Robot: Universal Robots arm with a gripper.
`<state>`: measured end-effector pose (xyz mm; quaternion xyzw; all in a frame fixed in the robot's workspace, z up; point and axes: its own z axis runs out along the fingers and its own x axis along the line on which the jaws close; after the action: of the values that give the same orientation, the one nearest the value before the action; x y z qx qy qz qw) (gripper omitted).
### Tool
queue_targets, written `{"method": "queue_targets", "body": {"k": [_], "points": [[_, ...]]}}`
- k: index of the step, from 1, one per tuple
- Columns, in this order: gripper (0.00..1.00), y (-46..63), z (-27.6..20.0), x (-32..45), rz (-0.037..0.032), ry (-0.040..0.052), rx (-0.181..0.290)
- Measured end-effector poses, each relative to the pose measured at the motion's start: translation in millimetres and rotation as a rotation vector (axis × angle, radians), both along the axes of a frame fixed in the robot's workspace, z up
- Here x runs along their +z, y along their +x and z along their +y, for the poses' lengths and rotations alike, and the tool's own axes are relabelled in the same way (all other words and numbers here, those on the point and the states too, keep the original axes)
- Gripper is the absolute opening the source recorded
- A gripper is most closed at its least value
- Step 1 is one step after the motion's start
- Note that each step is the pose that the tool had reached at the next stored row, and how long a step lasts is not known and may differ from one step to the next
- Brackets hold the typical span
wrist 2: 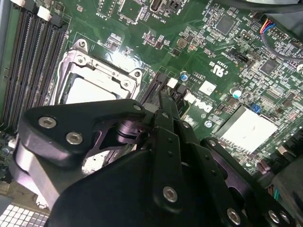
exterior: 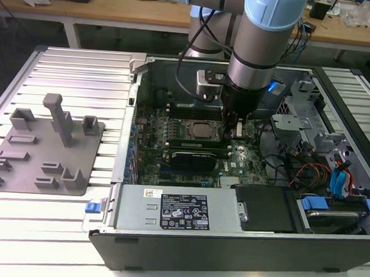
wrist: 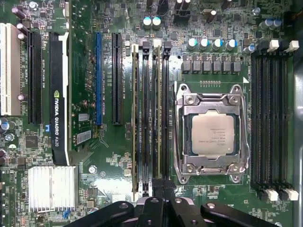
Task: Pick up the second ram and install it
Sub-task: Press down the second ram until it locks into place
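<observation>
Hiding second ram (wrist: 156,118): gripper (wrist: 163,187)

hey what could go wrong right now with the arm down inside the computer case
The gripper sits right over the memory slots beside the processor. Pressing down slightly off the slot line might bend the ram stick or leave it half seated. A sideways slip could hit the processor's metal frame or the black expansion card nearby.

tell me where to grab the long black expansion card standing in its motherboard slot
Take the long black expansion card by its upturned long edge, near mid-length, coming straight down from above. It stands on edge, thin and flat, so pinching across its two broad faces looks most secure.
</observation>
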<state>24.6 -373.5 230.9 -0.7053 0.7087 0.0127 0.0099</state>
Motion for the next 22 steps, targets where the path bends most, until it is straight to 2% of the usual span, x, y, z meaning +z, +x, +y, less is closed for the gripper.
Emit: {"method": "queue_targets", "body": {"k": [9,10,11,12,17,18,22], "points": [[0.08,0.0,0.1,-1.5,0.0000,0.0005,0.000],[0.08,0.0,0.4,0.7,-0.0003,0.0025,0.000],[0.08,0.0,0.1,4.8,-0.0001,0.0007,0.000],[0.08,0.0,0.1,11.1,-0.0002,0.0006,0.000],[0.08,-1.8,0.1,12.2,-0.0001,0.0003,0.000],[0.08,-3.6,0.2,12.0,-0.0003,0.0005,0.000],[0.08,-28.9,1.0,10.6,-0.0049,-0.0011,0.000]]}}
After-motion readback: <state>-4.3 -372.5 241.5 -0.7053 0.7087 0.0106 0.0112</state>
